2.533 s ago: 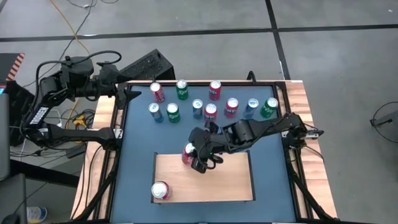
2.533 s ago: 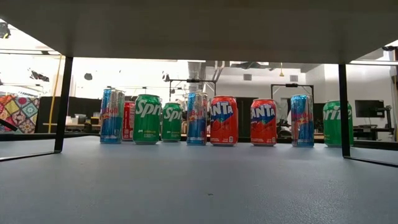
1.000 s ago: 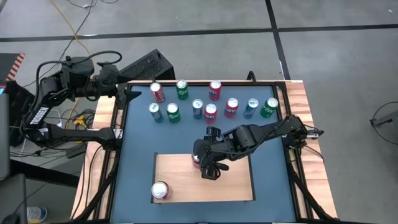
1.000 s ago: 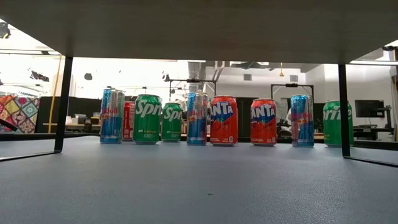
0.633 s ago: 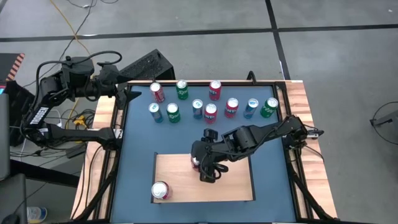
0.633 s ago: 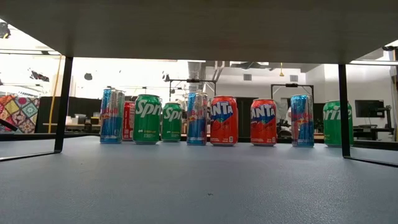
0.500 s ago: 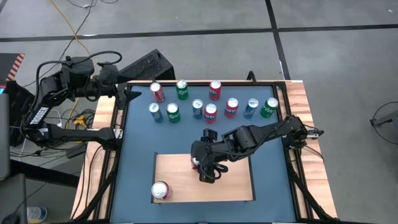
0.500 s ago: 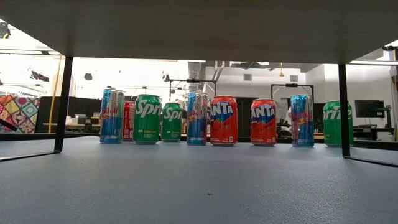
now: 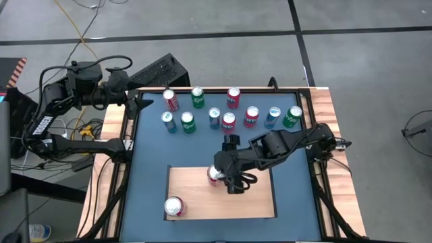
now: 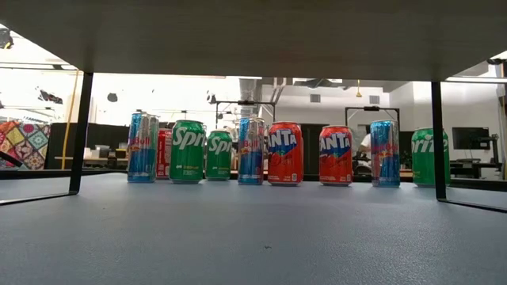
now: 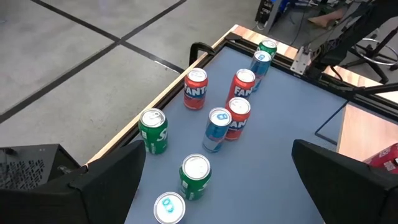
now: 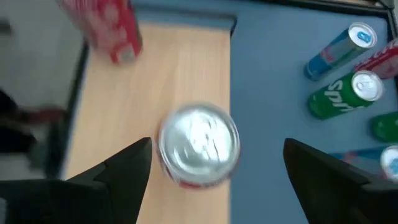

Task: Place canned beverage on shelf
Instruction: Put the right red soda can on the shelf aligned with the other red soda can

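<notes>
Red aluminium can (image 9: pixel 214 174) stands upright on the pale wooden shelf board (image 9: pixel 256 199), high view, right gripper (image 9: pixel 227 177) directly above. Right wrist view: silver lid (image 12: pixel 199 144) centred between spread fingers (image 12: pixel 118 174), nothing gripped. Left gripper (image 11: pixel 217 186) waits open, far off.

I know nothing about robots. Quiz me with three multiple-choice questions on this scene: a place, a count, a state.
1. Where is the right end effector?
A. over the shelf
B. off the table
C. above the back row of cans

2. How many cans stand on the shelf?
A. one
B. two
C. four

3. The right end effector is:
A. shut on a can
B. open
C. out of view

Answers:
1 A, it hangs above the board's far edge.
2 B, the corner can and the edge can.
3 B, its wrist view shows both fingers clear of the edge can.
</notes>
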